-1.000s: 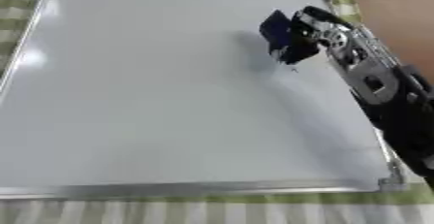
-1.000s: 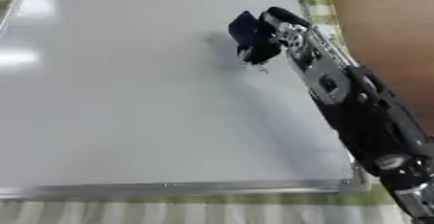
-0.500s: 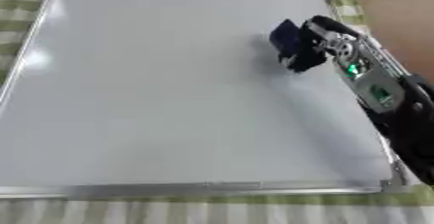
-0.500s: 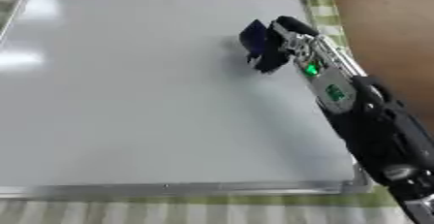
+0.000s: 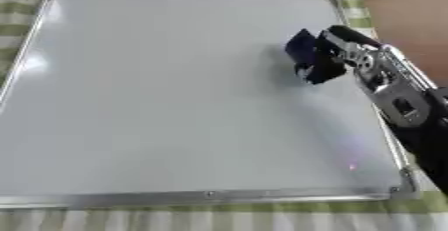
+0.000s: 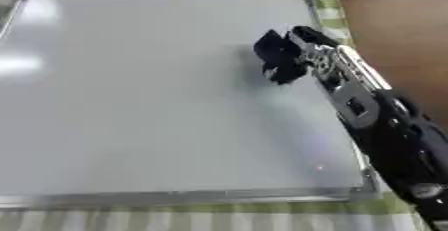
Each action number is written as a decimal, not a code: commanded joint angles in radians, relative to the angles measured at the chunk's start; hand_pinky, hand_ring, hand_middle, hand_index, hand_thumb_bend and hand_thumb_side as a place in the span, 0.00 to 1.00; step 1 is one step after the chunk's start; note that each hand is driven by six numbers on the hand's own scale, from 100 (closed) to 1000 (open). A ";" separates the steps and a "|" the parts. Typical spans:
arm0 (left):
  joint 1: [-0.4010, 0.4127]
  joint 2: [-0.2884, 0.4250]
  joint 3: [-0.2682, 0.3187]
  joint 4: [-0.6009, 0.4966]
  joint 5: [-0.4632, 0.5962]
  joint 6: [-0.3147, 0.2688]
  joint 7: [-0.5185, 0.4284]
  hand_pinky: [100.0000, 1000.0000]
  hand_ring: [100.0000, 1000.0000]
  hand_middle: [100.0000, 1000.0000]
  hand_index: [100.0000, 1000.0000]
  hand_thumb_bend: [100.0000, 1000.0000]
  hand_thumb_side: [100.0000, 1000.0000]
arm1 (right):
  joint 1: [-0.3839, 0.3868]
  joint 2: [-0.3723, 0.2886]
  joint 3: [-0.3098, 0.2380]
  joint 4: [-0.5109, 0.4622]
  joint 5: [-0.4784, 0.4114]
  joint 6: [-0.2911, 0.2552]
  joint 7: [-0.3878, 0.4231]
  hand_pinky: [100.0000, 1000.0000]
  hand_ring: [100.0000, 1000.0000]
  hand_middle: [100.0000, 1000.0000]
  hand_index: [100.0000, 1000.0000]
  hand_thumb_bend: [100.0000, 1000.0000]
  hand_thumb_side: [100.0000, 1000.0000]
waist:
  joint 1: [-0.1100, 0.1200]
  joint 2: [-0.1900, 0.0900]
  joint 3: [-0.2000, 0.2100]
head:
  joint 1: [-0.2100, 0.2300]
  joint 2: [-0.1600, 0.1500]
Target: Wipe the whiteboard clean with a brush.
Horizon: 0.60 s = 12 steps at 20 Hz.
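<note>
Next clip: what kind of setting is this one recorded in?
Probably an indoor tabletop test setup. A metal-framed whiteboard lies flat on a green-and-white checked cloth, with bare brown tabletop beside it. The robot's right hand holds a dark brush on the board.

The whiteboard had a smooth, glossy white face that threw back soft patches of light near its left edge, and a thin frame of brushed silver metal with small fasteners along the near rail. Under it lay a matt green-and-white checked cloth. Right of the whiteboard the worktop looked like smooth brown wood. The right hand was matt black plastic with shiny silver metal joints, holding a dark, dull-surfaced brush.
</note>
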 commanded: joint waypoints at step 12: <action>-0.011 0.014 0.007 -0.019 -0.001 -0.005 0.003 0.68 0.84 0.82 0.85 0.19 1.00 | 0.015 -0.031 -0.008 -0.035 -0.013 -0.019 0.059 0.61 0.65 0.25 0.38 0.00 0.19 | 0.005 -0.018 0.002 | -0.008 -0.011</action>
